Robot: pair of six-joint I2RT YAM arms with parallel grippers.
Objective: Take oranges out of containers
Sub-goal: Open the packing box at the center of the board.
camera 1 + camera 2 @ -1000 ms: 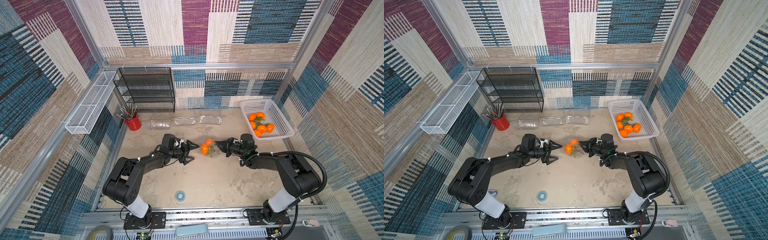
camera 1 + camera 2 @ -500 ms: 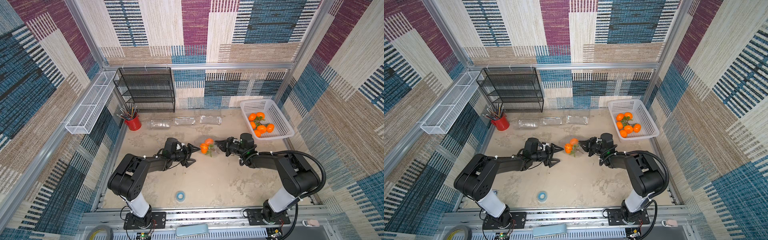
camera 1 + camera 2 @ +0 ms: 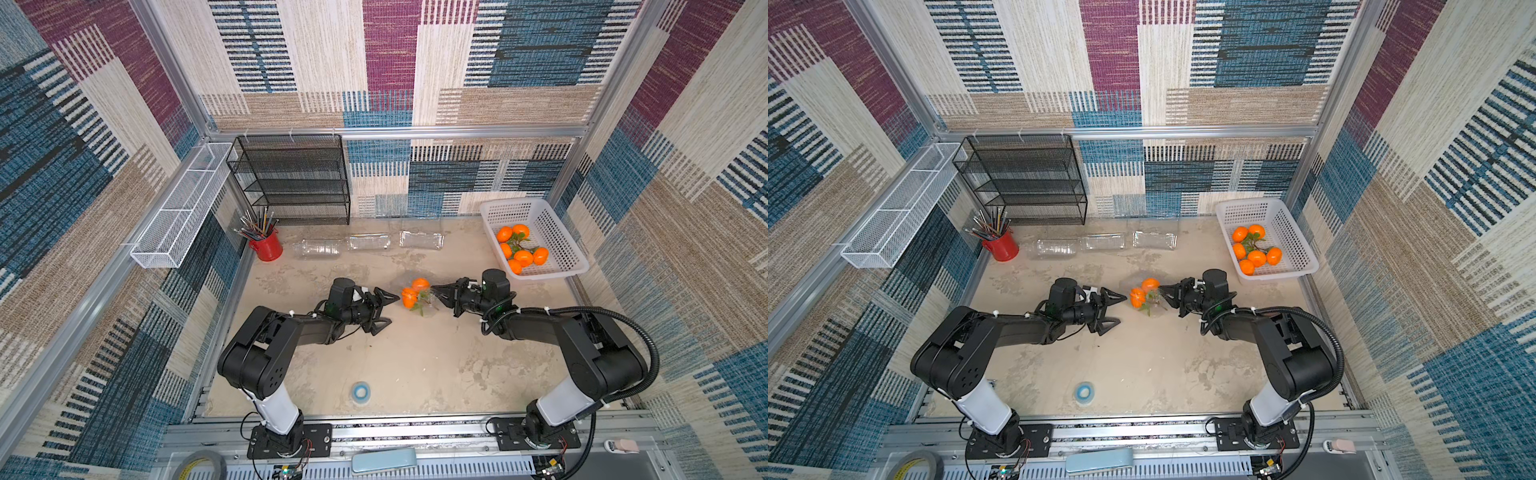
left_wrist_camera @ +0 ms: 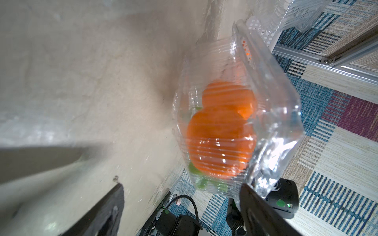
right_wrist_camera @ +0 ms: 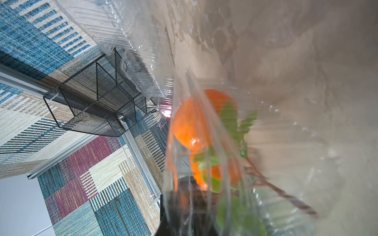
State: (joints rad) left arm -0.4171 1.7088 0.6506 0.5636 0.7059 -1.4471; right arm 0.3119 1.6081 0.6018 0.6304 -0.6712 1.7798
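Clear ribbed plastic clamshell container [image 4: 272,106] holding 2 small round bright-orange oranges [image 3: 409,298]: right gripper [image 3: 437,294] pinches its edge; left gripper [image 3: 395,308] jaws spread, just beside container.

- A robot test cell in a lab: an aluminium frame [image 3: 457,132] encloses the desk [image 3: 415,365] around the jaws.
- Patchwork fabric panels [image 3: 390,50] line the walls beyond the jaws.
- Left arm [image 3: 299,328] and right arm [image 3: 540,328] are bolted to a metal rail [image 3: 415,432] behind the jaws.

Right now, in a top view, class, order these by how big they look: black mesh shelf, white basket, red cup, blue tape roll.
black mesh shelf
white basket
red cup
blue tape roll
The shelf stands taller, nearer the camera, so its lead over the basket is unsure.
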